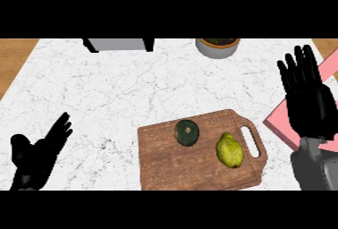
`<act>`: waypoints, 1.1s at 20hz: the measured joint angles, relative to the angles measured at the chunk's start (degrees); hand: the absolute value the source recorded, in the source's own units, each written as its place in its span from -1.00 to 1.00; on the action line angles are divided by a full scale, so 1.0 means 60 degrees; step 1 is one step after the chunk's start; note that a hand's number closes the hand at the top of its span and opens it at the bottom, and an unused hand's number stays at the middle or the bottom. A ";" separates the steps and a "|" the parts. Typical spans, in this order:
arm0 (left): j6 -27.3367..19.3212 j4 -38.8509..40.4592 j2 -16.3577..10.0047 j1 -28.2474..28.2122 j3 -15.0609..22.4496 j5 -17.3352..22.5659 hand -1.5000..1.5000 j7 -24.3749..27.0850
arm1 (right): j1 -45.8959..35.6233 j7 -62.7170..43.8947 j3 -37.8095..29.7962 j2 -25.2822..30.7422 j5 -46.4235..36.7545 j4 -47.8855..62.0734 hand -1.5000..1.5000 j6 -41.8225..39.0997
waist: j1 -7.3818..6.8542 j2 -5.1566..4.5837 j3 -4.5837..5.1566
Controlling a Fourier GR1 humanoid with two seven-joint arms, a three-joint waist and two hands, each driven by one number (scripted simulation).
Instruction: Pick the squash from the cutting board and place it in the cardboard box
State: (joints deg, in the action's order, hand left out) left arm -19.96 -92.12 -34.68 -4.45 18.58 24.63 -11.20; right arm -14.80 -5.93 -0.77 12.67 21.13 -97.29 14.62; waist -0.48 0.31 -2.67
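– Dark green and round, the squash [187,133] lies on the upper middle of the wooden cutting board [171,163]. A yellow-green fruit [229,150] lies just beside it, toward the handle slot. We must not take the wrong one.

– Agreed. Neither hand holds anything. Our right hand [305,96] stands at the right edge, fingers straight and released. Our left hand [36,154] rests low at the left over the marble surface [119,89], fingers relaxed.

– So the step in hand is the reach. Which hand do we send?

– The right, we judge, since it is nearer the board. The flat pink thing [280,123] beneath it may be the cardboard box, though the hand hides much of it and we cannot be sure.

– The fruit lies between that hand and the squash. We should pass above the fruit, not sweep across the board at its height.

– Then we come down from above, thumb on one side and fingers on the other, across the widest part. It is round and looks smooth, so it could roll away if we close off-centre.

– We close only once it is centred, and lift straight up before carrying.
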 measured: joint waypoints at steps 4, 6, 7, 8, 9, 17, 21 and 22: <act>0.0300 -0.0300 -0.0295 0.0799 -0.0017 -0.0547 0.00 0.0534 | -0.0851 0.0129 0.0246 0.0478 0.0253 -0.0379 -1.00 -0.1112 | 0.0039 -0.0024 0.0273; 0.0589 -0.0598 -0.0499 0.1340 0.0039 -0.0906 0.00 0.0996 | -0.1521 0.0300 0.0489 0.0881 0.0309 -0.0589 -1.00 -0.1950 | -0.0015 -0.0020 0.0341; 0.0713 -0.0720 -0.0530 0.1517 0.0116 -0.1037 0.00 0.1189 | -0.1762 0.0344 0.0705 0.1369 -0.0056 -0.0627 -1.00 -0.2393 | -0.0019 -0.0025 0.0389; 0.0846 -0.0801 -0.0533 0.1754 0.0174 -0.1137 0.00 0.1360 | -0.1977 0.0433 0.0879 0.1770 -0.0341 -0.0555 -1.00 -0.2822 | -0.0011 -0.0067 0.0412; 0.1020 -0.0835 -0.0568 0.1985 0.0211 -0.1209 0.00 0.1507 | -0.2172 0.0611 0.1020 0.2072 -0.0559 -0.0383 -1.00 -0.3241 | -0.0034 -0.0114 0.0423; 0.1737 -0.0082 -0.0239 0.2901 0.0402 -0.1618 0.00 0.2544 | -0.2852 0.4380 0.1906 0.3285 -0.2834 0.1293 -1.00 -0.5516 | -0.0120 -0.0246 0.0433; 0.1905 0.0364 -0.0058 0.3162 0.0371 -0.1784 0.00 0.2763 | -0.3330 0.5730 0.2488 0.3622 -0.4319 0.1928 -1.00 -0.5778 | -0.0111 -0.0189 0.0439; 0.1983 0.0413 -0.0092 0.3199 0.0317 -0.1779 0.00 0.2758 | -0.3440 0.5872 0.2665 0.3728 -0.4689 0.2007 -1.00 -0.5826 | -0.0109 -0.0171 0.0441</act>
State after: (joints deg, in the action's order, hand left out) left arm -8.06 -89.64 -35.23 14.75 20.48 13.96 5.35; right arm -35.44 29.30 15.22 35.04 -7.00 -85.25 -20.33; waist -1.13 -0.71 -0.03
